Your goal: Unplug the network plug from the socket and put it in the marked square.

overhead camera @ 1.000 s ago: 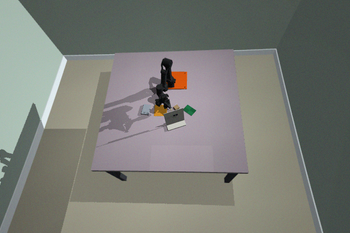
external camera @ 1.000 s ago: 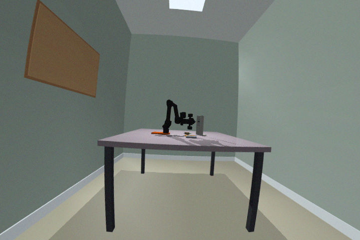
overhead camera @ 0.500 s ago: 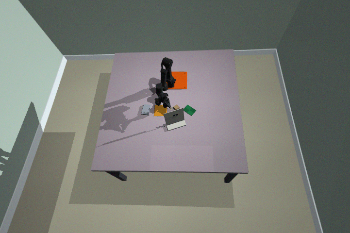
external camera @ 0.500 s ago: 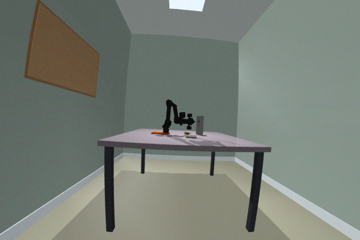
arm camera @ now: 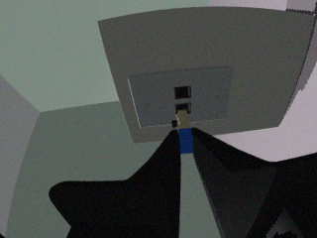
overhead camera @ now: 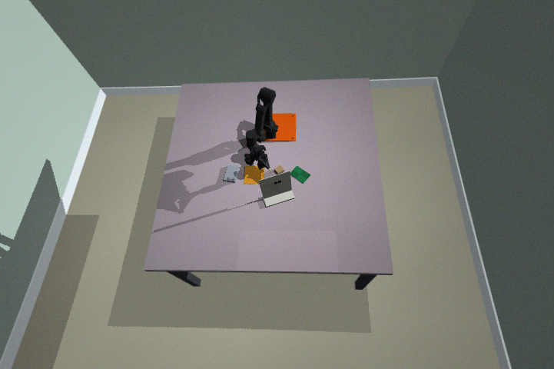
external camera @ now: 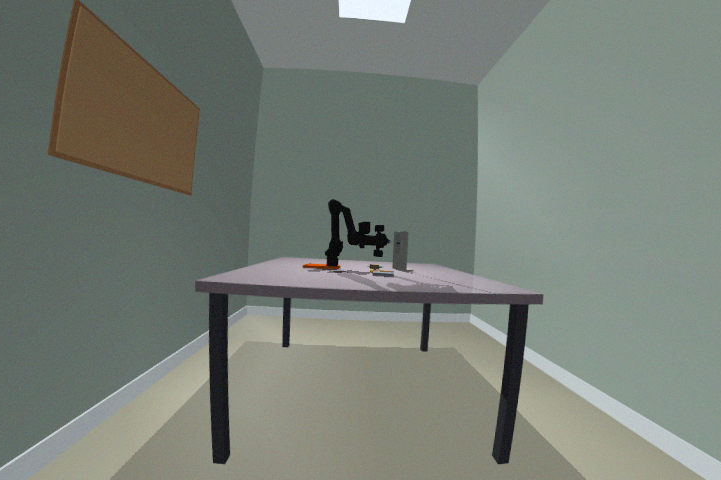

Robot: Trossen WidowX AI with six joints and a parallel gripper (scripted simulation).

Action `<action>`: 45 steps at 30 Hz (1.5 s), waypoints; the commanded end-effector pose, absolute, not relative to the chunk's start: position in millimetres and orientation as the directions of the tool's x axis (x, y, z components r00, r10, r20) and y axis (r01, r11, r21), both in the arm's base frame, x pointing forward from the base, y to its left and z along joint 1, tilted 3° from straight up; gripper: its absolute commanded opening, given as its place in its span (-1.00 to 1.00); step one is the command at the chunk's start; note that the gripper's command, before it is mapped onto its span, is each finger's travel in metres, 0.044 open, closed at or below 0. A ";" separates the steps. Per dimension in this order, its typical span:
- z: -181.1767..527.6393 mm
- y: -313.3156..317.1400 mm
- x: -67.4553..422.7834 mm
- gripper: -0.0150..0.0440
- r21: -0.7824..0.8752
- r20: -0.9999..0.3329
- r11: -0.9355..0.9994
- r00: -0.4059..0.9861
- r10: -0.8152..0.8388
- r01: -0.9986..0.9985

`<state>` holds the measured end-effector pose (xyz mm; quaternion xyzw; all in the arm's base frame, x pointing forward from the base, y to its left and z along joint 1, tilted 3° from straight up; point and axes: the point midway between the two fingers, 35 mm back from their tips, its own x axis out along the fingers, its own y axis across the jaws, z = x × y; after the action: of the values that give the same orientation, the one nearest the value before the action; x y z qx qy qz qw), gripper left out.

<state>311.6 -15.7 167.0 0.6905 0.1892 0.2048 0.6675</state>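
Observation:
My gripper (overhead camera: 268, 167) (external camera: 387, 241) (arm camera: 184, 135) is shut on the network plug, with its fingertips on either side of the plug's blue rear part. The plug (arm camera: 183, 119) has a pale tan front that points at the grey upright panel (overhead camera: 281, 189) (external camera: 400, 252) (arm camera: 198, 42). In the exterior view a small gap shows between the fingers and the panel. The plug looks out of the socket, its front just before the lower dark opening (arm camera: 182, 105); an upper opening (arm camera: 182, 92) is empty. The tab's state is too small to tell. A flat orange-yellow square (overhead camera: 253, 180) lies on the table.
A tan block (overhead camera: 278, 169) stands close in front of the panel. A green checkered square (overhead camera: 300, 174) lies on one side, and a pale blue-grey flat object (overhead camera: 230, 173) lies beyond the orange-yellow square. The arm's base is by an orange plate (overhead camera: 286, 127) (external camera: 315, 265).

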 end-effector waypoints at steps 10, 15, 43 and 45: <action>191.5 -17.2 303.4 -0.49 0.999 0.033 -0.040 0.845 0.534 -0.014; 199.4 -17.2 299.6 -0.49 0.999 0.033 -0.042 0.846 0.533 -0.013; 185.8 -46.5 318.9 -0.49 0.965 -0.154 -0.157 0.936 0.317 0.212; 181.0 -50.2 320.7 -0.49 0.955 -0.187 -0.170 0.939 0.288 0.242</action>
<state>316.6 -43.6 188.2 0.7571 0.1756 0.0586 0.6266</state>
